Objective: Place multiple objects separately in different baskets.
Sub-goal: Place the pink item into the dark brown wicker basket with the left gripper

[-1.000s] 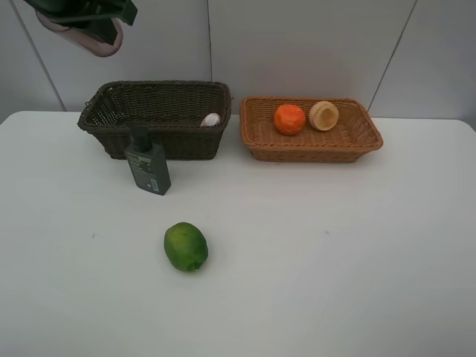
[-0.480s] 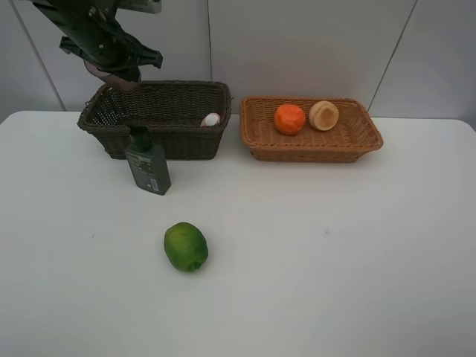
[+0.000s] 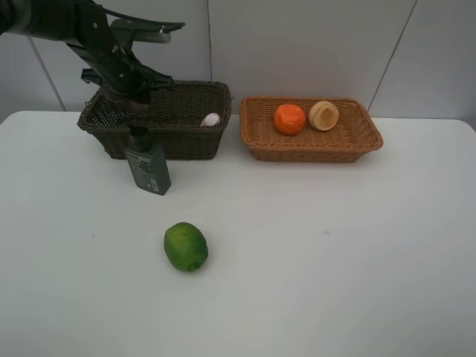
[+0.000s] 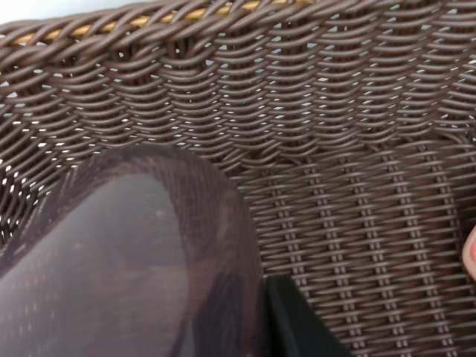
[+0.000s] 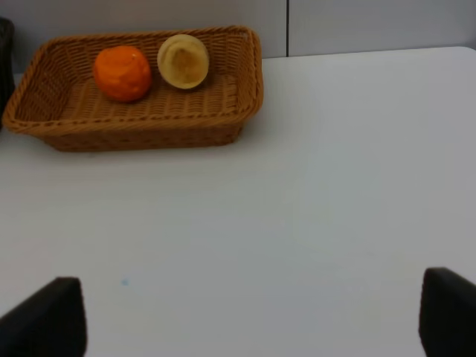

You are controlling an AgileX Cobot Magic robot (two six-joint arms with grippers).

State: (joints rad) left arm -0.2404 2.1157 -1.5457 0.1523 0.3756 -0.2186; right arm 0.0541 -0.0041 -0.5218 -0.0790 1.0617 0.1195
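At the left end of the deep, dark brown woven wicker basket (image 3: pixel 171 140), the left hand (image 3: pixel 128 97) reaches down past the rim, closed on a translucent mauve cup (image 4: pixel 126 260). One dark finger (image 4: pixel 297 327) presses the cup's side, and the other is hidden behind it. The right hand (image 5: pixel 245 316) hangs above the white tabletop (image 3: pixel 335 260) with its two dark fingertips far apart, holding and touching nothing. Two baskets stand side by side at the back: the dark one and a shallower, light orange-tan woven basket (image 3: pixel 312 152). The items number six, one of each. The cup is within the dark basket, and a white-capped bottle (image 3: pixel 210 119) lies at that basket's right end. A round orange (image 3: pixel 290 119) and a pale yellow peach-like fruit (image 3: pixel 323 115) sit next to each other in the tan basket. A dark green pump bottle (image 3: pixel 147 165) is on the tabletop just in front of the dark basket, and a green lime (image 3: pixel 186 246) lies farther forward, well apart. Only the high camera shows the lime and pump bottle. Only the left wrist view shows the cup clearly, close against the weave. Only the right wrist view shows the right hand.
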